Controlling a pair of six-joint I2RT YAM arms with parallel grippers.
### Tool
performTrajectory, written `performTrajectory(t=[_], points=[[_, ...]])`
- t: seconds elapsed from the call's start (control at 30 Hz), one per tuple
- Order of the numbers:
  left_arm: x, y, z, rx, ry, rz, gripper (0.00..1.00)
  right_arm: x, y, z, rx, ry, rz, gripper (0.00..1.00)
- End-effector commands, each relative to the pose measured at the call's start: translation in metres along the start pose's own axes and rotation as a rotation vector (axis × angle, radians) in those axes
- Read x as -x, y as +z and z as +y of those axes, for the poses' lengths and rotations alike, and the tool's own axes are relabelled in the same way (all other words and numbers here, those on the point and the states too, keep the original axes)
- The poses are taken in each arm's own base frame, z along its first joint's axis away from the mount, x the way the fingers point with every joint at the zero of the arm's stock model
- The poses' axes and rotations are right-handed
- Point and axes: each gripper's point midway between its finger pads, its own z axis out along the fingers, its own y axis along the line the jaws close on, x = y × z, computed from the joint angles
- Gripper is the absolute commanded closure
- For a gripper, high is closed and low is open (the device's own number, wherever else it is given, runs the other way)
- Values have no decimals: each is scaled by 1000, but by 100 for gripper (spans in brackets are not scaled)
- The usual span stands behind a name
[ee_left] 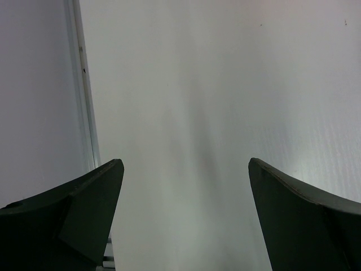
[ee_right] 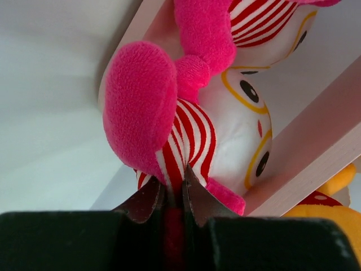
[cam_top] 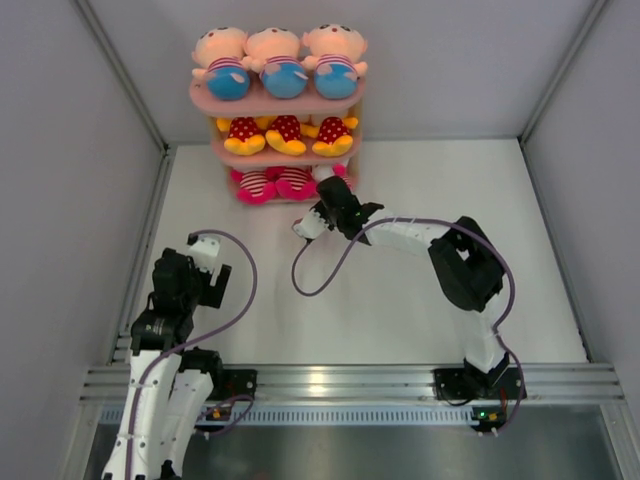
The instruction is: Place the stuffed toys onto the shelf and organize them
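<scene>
A: Jaws?
B: The right gripper (ee_right: 172, 193) is nipped narrow on the pink-striped toy (ee_right: 194, 132); the left gripper (ee_left: 186, 169) is wide, holding nothing.
A: Surroundings?
B: Either side, grey walls (cam_top: 70, 150). The white table (cam_top: 400, 320) lies beneath the left jaws, the pink shelf (cam_top: 203, 98) ahead of the right jaws, toy in its lowest tier.

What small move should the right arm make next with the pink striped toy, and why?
Probably open the right gripper and let go. It pinches the striped toy by its body, and the toy seems to lie inside the lowest level of the shelf, beside a second striped toy. Whether it rests fully on the board is unclear.
</scene>
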Motion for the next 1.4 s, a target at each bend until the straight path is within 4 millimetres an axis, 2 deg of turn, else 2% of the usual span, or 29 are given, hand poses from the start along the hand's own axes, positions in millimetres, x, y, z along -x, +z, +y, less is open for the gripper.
performTrajectory(t=[0.0,0.07,0.13,0.3,0.53,0.7,0.8,0.83,0.9,0.93,0.97,1.07,1.17,1.2,1.27,1.3,1.37], points=[[10,2,4,16,-4,-50,2,-10,0,-30,-65,17,-9,100],[10,2,3,14,-3,-49,2,-10,2,-38,-79,45,-31,100],[10,2,3,10,0,-47,2,-11,9,-37,-75,54,-49,100],[9,3,3,9,0,-44,2,-10,18,-28,-48,101,-109,100],[7,4,3,6,0,-37,2,-19,35,-25,-63,173,-139,100],[5,5,3,9,-1,-30,2,-23,44,-21,-65,249,-181,94],[5,5,3,5,-1,-28,2,-31,48,-19,-78,266,-166,83],[5,5,3,7,1,-29,2,-30,48,-14,-71,267,-164,74],[5,5,3,6,0,-28,2,-31,46,-13,-76,279,-162,64],[5,5,3,6,1,-28,2,-29,43,-13,-77,287,-171,50],[5,5,3,6,0,-28,2,-29,41,-15,-82,310,-176,45],[4,6,2,1,1,-26,2,-31,31,-20,-105,339,-183,35],[3,6,2,-2,5,-24,2,-31,16,-30,-141,350,-189,31],[3,6,2,-2,5,-24,2,-28,14,-26,-132,351,-193,30],[4,6,2,0,4,-25,2,-28,2,-38,-184,375,-197,28],[4,5,2,1,5,-29,2,-25,-1,-33,-181,385,-201,24],[4,5,2,1,3,-30,2,-24,-15,-44,-223,438,-210,1]])
